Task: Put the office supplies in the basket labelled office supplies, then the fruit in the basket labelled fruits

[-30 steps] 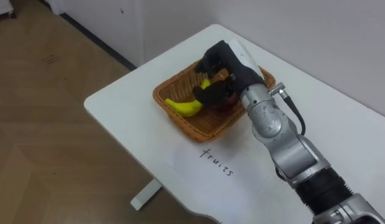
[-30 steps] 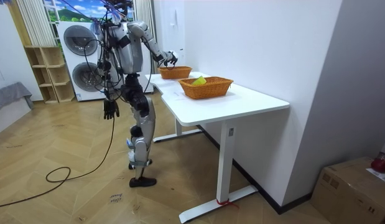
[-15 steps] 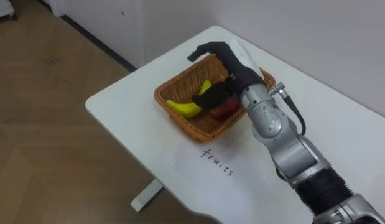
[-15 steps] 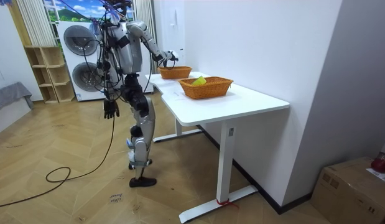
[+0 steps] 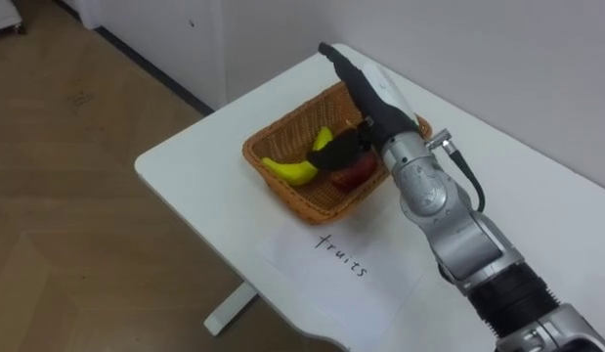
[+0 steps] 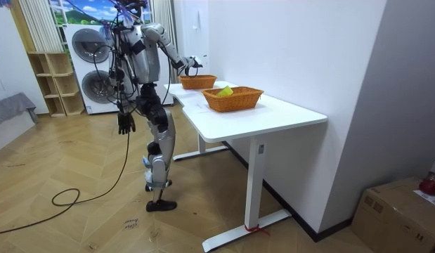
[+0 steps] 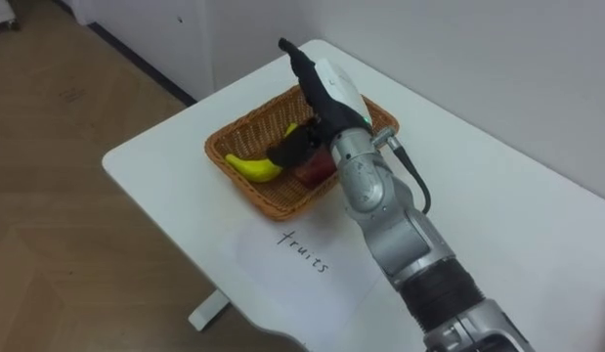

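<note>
**Red fruit dropped in the fruit basket**

The right hand [image 5: 378,98], curled over the fruit a second ago, now holds nothing, with straight fingers raised above the basket [image 5: 268,174] at frame centre. That placement looks done. Inside lie one banana [image 5: 288,169] and one red fruit [image 5: 353,174]. In the room view a second basket [image 6: 232,98] makes two on the counter [image 5: 204,186], and the left hand [image 6: 123,125] hangs left of centre, its state unclear
</note>
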Robot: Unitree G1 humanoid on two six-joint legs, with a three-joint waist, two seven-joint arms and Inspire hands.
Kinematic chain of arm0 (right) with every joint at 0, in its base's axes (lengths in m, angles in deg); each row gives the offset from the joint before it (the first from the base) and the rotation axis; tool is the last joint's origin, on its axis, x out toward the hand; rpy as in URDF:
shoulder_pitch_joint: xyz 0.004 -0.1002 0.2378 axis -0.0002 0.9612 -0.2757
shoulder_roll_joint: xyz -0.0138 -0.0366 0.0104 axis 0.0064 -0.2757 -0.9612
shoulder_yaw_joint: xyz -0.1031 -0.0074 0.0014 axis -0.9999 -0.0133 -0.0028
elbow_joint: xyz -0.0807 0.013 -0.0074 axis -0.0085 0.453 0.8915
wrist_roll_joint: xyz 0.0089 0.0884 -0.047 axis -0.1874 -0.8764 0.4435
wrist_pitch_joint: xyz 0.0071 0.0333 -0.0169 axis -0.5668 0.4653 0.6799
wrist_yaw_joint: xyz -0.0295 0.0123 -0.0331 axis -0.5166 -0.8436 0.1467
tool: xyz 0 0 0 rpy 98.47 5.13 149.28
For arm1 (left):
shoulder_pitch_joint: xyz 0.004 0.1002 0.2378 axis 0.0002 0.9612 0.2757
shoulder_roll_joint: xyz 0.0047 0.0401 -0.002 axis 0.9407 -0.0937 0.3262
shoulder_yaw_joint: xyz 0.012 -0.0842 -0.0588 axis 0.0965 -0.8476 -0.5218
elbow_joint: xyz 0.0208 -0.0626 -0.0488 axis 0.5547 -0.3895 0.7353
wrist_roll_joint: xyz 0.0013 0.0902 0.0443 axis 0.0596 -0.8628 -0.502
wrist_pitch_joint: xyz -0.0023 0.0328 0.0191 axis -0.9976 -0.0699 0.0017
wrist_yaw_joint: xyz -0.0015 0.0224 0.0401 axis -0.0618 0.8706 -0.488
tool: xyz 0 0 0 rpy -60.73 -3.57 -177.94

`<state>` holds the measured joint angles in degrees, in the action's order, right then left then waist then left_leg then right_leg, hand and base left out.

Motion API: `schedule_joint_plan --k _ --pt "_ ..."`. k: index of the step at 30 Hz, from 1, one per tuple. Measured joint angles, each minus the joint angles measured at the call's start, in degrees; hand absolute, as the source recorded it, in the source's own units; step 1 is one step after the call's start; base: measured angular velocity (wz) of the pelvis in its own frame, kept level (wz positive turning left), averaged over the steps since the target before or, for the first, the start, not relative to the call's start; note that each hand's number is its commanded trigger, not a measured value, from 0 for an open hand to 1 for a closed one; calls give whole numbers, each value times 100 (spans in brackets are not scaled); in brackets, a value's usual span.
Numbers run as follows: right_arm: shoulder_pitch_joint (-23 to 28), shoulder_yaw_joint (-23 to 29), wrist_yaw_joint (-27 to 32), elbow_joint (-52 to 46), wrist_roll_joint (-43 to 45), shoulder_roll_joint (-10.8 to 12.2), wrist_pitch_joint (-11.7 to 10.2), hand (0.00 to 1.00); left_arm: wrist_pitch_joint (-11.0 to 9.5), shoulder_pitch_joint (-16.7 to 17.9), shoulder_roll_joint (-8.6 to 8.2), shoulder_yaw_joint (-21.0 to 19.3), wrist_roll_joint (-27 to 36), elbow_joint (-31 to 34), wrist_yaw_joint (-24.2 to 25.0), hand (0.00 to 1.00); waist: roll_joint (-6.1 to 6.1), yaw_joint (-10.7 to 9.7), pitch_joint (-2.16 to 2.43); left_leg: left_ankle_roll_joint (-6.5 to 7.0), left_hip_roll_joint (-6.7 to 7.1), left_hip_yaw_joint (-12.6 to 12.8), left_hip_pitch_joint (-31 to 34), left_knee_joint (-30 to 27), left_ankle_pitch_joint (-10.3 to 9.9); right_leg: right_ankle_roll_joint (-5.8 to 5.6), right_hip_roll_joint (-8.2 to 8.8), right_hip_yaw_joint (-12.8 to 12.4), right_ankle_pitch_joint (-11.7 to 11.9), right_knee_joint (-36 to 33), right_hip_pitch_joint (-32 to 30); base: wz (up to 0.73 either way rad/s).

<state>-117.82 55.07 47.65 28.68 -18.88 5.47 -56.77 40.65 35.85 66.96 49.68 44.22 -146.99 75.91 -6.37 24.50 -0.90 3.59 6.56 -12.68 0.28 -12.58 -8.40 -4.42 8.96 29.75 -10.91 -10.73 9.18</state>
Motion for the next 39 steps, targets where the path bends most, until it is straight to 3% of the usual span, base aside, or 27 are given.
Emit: schedule_joint_plan --k 6,10,14,17,21,30,34,39 --pt "0 84 -4 -3 30 -5 -55 0 -97 -178 29 -117 -10 -222 67 0 -6 -205 5 5 -28 123 -10 41 -1 -3 -8 -143 3 -9 -15 -11" --pt "0 114 -32 -11 37 -140 -70 0 -104 -310 21 -118 -13 -229 73 0 2 -261 4 15 -80 322 -89 86 -6 4 -33 -405 37 -13 -52 -24" --pt "-1 551 -107 -191 286 -192 -47 0 -70 -368 -24 -178 -31 -217 83 0 1 -400 53 27 -116 493 -41 97 -13 18 -58 -645 77 -34 -218 -25" --pt "-1 799 -95 -359 404 -260 -47 0 -35 -350 -47 -228 -66 -215 76 0 41 -461 72 43 -130 615 -122 132 -4 9 -63 -793 98 -11 -231 -25" --pt "0 985 -48 -559 462 -287 -49 0 -33 -334 -50 -231 -117 -162 56 0 50 -702 77 49 -136 629 -138 161 -3 7 -79 -895 106 1 -238 -4" --pt "16 1162 129 -836 226 -554 -63 0 -81 -357 -97 -225 -122 -11 -73 0 70 -1036 62 44 -195 796 -214 201 -6 26 -124 -1115 120 6 -237 -8" --pt "38 1185 116 -1286 179 -850 -76 0 -118 -342 -67 -228 -123 -8 -61 0 86 -1215 52 46 -211 872 -213 219 -8 27 -134 -1210 134 4 -254 -10" --pt "368 1516 97 -1680 268 -909 -178 0 -180 -372 -57 -339 -174 -30 -46 0 25 -1354 88 45 -246 1004 -272 258 -9 39 -166 -1330 147 4 -284 -12"
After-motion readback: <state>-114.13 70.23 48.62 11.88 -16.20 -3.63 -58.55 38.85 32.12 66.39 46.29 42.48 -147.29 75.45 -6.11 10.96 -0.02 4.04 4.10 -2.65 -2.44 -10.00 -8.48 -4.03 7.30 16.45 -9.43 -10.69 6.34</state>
